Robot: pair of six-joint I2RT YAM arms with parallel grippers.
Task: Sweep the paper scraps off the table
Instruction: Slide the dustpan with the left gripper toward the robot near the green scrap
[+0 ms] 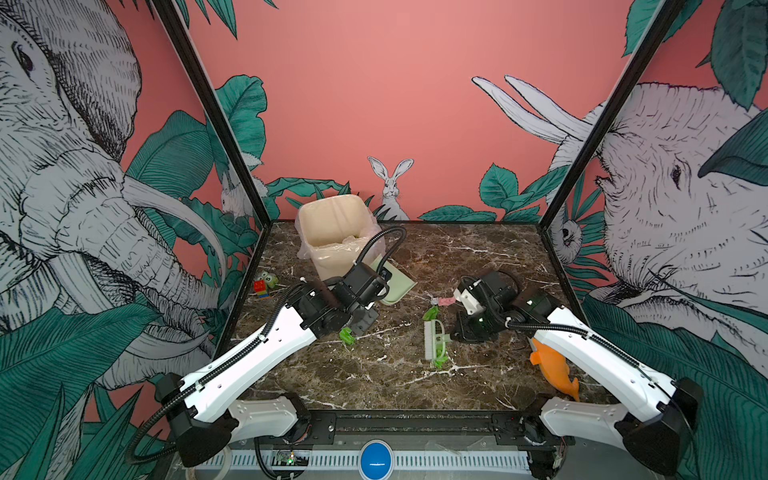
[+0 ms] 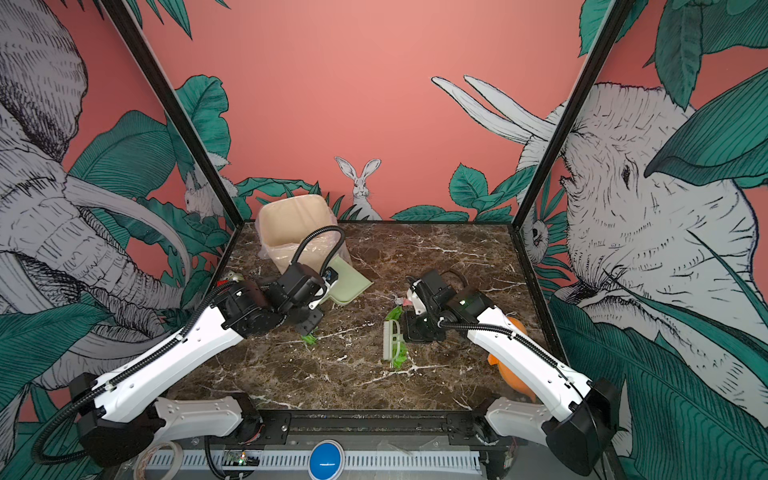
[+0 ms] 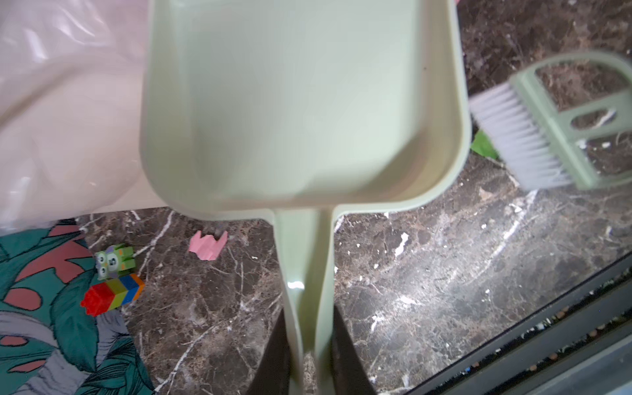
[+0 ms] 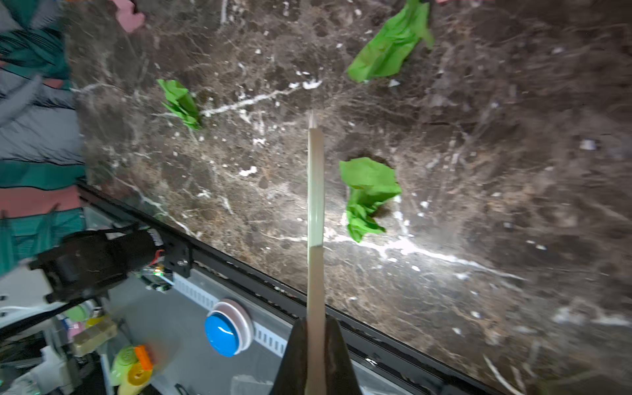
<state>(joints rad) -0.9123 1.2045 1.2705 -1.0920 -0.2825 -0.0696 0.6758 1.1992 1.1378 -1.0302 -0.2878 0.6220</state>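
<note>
My left gripper (image 3: 309, 342) is shut on the handle of a pale green dustpan (image 3: 301, 102), whose tray is empty. In both top views the dustpan (image 1: 401, 286) (image 2: 353, 284) is beside the bin. My right gripper (image 4: 315, 342) is shut on a green brush (image 1: 434, 338) with grey bristles, which shows edge-on in the right wrist view. Green paper scraps (image 4: 371, 195) (image 4: 181, 102) (image 4: 390, 48) lie on the table (image 1: 478, 257) around the brush. A pink scrap (image 1: 446, 300) lies just beyond it. Another pink scrap (image 3: 207, 246) lies near the toy blocks.
A beige bin (image 1: 332, 232) with a clear liner stands at the back left. Red-and-green toy blocks (image 1: 262, 286) sit by the left wall. An orange fish toy (image 1: 550, 361) lies under my right arm. The black frame (image 1: 415, 415) edges the table's front.
</note>
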